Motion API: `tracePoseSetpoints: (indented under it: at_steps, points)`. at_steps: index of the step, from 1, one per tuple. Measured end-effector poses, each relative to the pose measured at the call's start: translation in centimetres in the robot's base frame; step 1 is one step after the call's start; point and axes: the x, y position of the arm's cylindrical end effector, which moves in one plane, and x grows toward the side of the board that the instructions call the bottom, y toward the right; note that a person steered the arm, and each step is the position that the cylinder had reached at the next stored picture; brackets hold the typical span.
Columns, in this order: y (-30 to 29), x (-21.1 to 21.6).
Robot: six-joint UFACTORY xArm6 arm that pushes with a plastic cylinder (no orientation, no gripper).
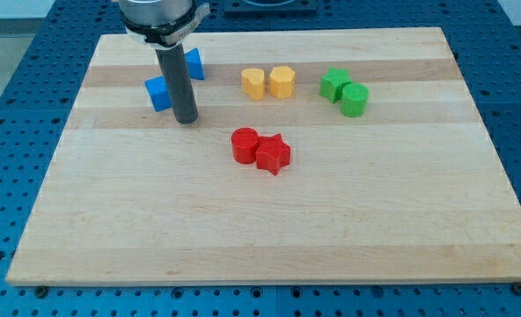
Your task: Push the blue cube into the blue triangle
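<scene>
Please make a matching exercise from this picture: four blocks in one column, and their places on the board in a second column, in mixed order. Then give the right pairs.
Blocks:
1. blue cube
2. blue triangle
3. red star
4. green cylinder

Places:
A. farthest toward the view's right
B. nearest the view's bottom, touching the red cylinder
C. just left of my tip
D. behind the rod, toward the view's top, partly hidden

Pairs: 1-C, 2-D, 3-B, 4-A
</scene>
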Motion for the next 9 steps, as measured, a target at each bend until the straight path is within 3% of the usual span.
tracePoseSetpoints:
  at_steps: [4,9]
  points:
    - [-6.2,-1.8]
    - [-4.3,-5.5]
